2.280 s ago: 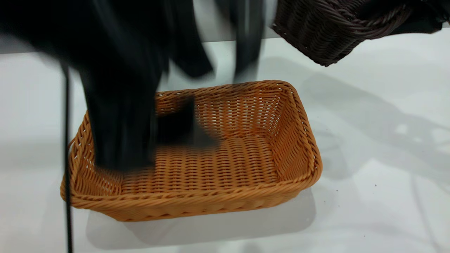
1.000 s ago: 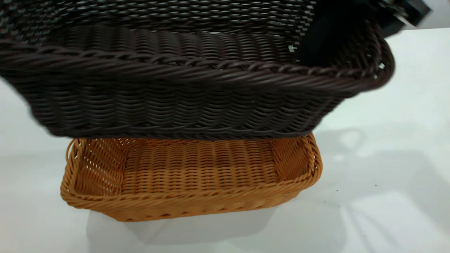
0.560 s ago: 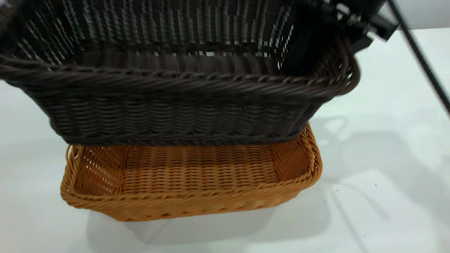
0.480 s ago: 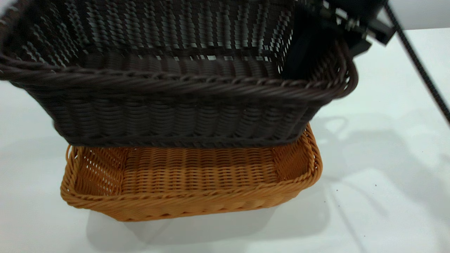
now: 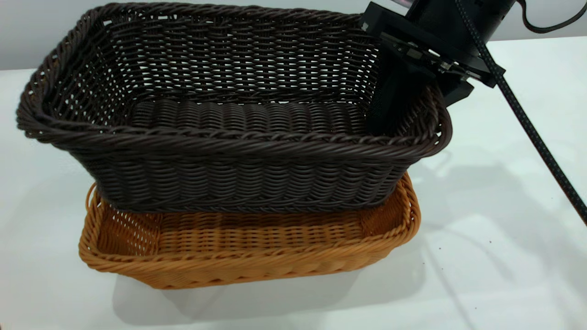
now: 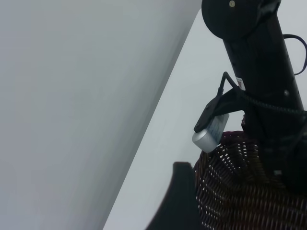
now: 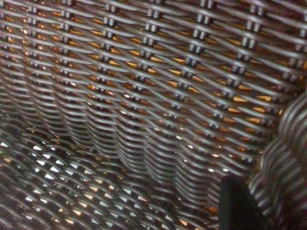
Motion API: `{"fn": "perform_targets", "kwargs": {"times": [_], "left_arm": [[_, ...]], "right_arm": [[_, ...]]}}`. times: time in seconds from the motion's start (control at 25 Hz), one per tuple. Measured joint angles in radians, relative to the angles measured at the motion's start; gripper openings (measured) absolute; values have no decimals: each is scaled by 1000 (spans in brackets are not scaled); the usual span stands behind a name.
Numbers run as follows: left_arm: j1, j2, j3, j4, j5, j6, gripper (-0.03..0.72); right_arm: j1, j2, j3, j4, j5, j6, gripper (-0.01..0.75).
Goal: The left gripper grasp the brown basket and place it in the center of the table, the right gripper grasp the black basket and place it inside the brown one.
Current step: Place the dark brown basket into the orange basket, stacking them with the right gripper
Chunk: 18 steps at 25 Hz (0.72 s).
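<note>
The black basket hangs over the brown basket, with its base just above the brown rim. My right gripper is shut on the black basket's right end wall, with one finger inside the basket and the other outside. In the right wrist view the dark weave fills the frame, orange shows through it, and one finger lies against the wall. The brown basket stands on the white table. My left gripper is drawn back, out of the exterior view, beside the black basket.
The right arm's braided cable runs down over the table at the right. The right arm and its wrist camera show in the left wrist view. A grey wall stands behind the table.
The black basket has come down from above the brown basket until its base is just above the brown rim. The left arm, over the brown basket earlier, has left the exterior view.
</note>
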Motion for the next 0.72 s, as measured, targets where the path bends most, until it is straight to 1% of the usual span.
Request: {"fn": "perform_targets", "kwargs": {"times": [0.4, 0.72], "left_arm": [[0, 0, 0, 1, 1, -3, 585], [0, 0, 0, 2, 2, -2, 585]], "right_arm": [[1, -1, 0, -22, 9, 14, 225], [42, 17, 0, -28, -10, 13, 225]]}}
